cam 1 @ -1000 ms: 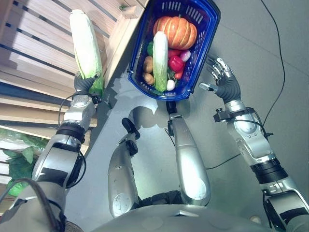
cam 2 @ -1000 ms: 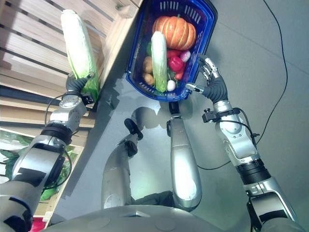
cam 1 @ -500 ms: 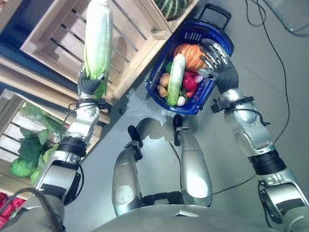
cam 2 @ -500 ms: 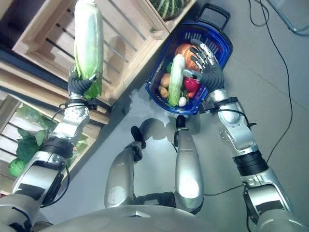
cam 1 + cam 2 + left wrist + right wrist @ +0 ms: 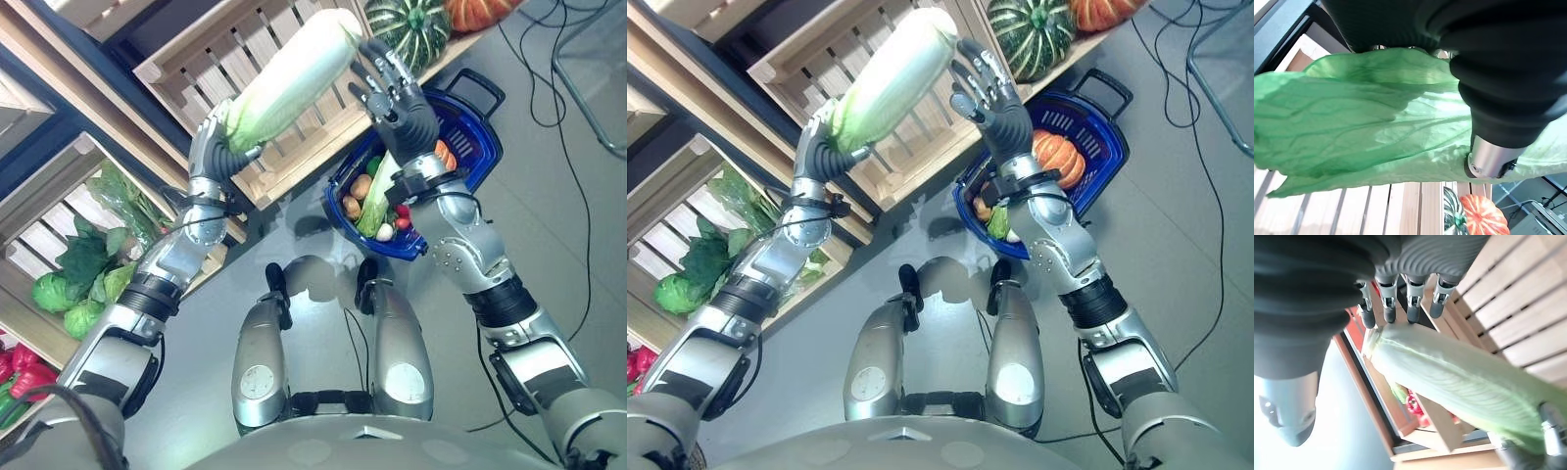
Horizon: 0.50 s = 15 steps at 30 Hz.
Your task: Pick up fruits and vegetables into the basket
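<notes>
Now, cabbage (image 5: 289,83): I've tilted it from upright toward the basket (image 5: 480,147).
Left robot hand (image 5: 217,152): gripping its leafy end.
Right robot hand (image 5: 397,93): raised from the basket, open by its tip.

The right hand (image 5: 397,98) and forearm are covering much of the blue basket (image 5: 480,147), hiding most of what is lying inside; an orange pumpkin (image 5: 1058,157) is showing only in part. The left hand (image 5: 217,147) is wrapping the leafy end of the long cabbage (image 5: 289,88), so that end is partly hidden. A green striped squash (image 5: 411,24) and another orange pumpkin (image 5: 475,10) are being cut off by the top edge. Red produce (image 5: 12,367) at the lower left edge is too cut off to tell.
</notes>
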{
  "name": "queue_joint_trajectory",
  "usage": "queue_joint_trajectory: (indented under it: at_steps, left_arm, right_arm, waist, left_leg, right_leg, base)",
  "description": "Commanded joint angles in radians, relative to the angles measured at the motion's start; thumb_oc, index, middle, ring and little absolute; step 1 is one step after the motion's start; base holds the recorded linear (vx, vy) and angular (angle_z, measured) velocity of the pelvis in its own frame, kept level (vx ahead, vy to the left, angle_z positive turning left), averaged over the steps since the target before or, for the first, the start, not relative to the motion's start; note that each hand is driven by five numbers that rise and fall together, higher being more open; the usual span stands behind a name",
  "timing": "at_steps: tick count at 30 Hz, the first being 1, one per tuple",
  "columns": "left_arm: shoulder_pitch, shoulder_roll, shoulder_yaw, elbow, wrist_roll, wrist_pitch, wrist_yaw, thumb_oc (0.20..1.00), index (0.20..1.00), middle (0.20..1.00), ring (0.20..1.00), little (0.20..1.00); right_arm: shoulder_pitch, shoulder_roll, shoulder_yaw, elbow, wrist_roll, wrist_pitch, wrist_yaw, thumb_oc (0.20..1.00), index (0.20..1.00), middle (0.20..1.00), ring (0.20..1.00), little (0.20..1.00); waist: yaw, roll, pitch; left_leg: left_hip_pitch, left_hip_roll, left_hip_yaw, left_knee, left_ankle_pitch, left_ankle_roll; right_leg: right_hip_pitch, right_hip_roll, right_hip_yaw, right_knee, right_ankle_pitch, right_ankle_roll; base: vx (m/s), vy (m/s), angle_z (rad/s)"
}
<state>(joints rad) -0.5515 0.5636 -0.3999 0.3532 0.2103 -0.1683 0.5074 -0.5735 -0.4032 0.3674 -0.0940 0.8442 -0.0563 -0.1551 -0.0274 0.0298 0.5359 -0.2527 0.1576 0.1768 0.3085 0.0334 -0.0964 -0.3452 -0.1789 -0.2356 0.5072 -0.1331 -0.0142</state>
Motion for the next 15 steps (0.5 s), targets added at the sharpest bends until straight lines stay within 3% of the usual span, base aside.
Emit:
queue_joint_trajectory:
  at_steps: [1, 11, 15]
  left_arm:
    - [-0.065, 0.033, -0.095, -0.156, 0.136, -0.057, 0.012, 0.2, 0.2, 0.2, 0.2, 0.2]
    - [-0.103, 0.018, -0.164, -0.188, 0.235, -0.044, 0.031, 0.2, 0.2, 0.2, 0.2, 0.2]
    - [-0.124, 0.021, -0.187, -0.215, 0.299, -0.034, 0.034, 0.2, 0.2, 0.2, 0.2, 0.2]
  right_arm:
    - [-0.05, 0.089, 0.033, -0.014, 0.087, -0.028, -0.021, 1.0, 1.0, 1.0, 1.0, 1.0]
    - [-0.049, 0.149, 0.051, 0.064, 0.243, -0.029, -0.044, 1.0, 1.0, 1.0, 1.0, 1.0]
    - [-0.053, 0.159, 0.062, 0.073, 0.265, -0.001, -0.066, 1.0, 1.0, 1.0, 1.0, 1.0]
  waist:
    - [0.011, -0.049, -0.099]
    - [0.026, -0.067, -0.102]
    - [0.03, -0.071, -0.107]
  left_leg:
    - [0.015, -0.007, 0.028, 0.1, -0.126, 0.019]
    - [0.036, -0.003, 0.028, 0.102, -0.144, 0.023]
    - [0.039, -0.003, 0.024, 0.1, -0.148, 0.021]
  right_leg:
    - [0.111, -0.025, -0.002, -0.113, 0.027, 0.071]
    - [0.141, -0.026, -0.01, -0.129, 0.032, 0.08]
    - [0.147, -0.028, -0.012, -0.136, 0.033, 0.083]
  base:
    - [0.04, -0.052, 0.13]
    - [0.02, -0.024, 0.06]
    - [0.0, 0.0, 0.0]
